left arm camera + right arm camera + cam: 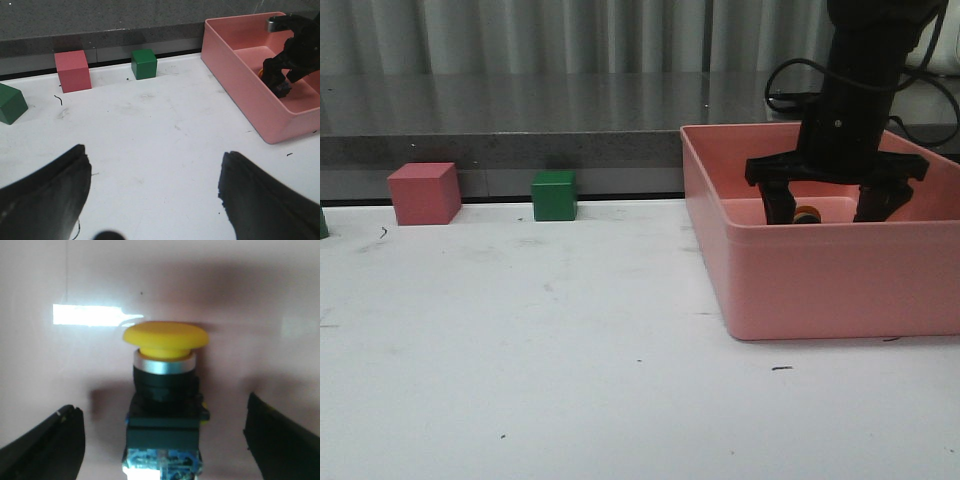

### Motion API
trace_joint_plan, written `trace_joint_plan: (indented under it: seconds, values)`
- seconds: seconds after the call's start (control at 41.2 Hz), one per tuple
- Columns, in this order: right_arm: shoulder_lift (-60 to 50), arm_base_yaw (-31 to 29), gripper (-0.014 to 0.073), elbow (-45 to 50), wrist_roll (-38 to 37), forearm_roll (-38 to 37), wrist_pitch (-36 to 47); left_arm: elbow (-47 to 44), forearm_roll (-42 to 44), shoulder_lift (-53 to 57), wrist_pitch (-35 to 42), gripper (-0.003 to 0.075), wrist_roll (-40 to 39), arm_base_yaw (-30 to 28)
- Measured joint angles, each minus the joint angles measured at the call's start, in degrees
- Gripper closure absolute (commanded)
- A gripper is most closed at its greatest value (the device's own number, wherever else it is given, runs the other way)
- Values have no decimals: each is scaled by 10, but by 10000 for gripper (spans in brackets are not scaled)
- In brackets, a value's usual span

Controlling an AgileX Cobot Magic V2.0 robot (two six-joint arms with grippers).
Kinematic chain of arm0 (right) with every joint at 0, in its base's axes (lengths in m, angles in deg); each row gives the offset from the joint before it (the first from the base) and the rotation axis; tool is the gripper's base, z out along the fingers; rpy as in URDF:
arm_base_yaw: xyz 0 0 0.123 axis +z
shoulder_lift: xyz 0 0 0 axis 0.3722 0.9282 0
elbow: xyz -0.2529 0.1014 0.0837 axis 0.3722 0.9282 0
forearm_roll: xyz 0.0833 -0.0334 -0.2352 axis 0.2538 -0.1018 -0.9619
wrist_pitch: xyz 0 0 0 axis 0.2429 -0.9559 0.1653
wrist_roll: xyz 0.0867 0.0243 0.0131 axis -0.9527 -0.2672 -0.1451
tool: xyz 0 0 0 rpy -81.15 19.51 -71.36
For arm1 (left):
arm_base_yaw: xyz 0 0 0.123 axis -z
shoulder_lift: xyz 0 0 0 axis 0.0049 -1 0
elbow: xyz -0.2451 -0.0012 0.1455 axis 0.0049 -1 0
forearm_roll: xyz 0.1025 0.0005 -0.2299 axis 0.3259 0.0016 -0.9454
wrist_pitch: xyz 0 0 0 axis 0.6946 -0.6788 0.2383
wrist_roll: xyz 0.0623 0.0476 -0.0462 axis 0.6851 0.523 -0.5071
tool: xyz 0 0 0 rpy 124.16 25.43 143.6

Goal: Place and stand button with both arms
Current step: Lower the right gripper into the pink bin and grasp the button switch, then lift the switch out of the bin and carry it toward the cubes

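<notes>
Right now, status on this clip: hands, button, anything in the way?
Right hand open, down inside the pink bin, straddling the button. Left hand open, hovering over bare table. Button not gripped. Bin walls hem in the approach.

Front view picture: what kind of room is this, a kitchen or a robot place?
Probably a robot test bench, not a kitchen. A plain white table holds a red cube, a green cube and a pink bin, where a black robot hand reaches in.

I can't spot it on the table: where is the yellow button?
The button is inside the pink bin on the table's right side, between the open fingers of the right hand, which has not closed on it.
</notes>
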Motion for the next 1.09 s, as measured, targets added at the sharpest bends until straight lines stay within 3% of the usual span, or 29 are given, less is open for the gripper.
trace_joint_plan:
  seconds: [0.389, 0.729, 1.093]
  values:
    - [9, 0, 341, -2, 0, 4, -2, 0, 0, 0, -1, 209, 1, 0]
    - [2, 0, 349, -8, 1, 4, -23, 0, 0, 0, -3, 209, 1, 0]
    - [-124, 41, 349, -12, 18, 4, -59, 0, 0, 0, -3, 209, 1, 0]
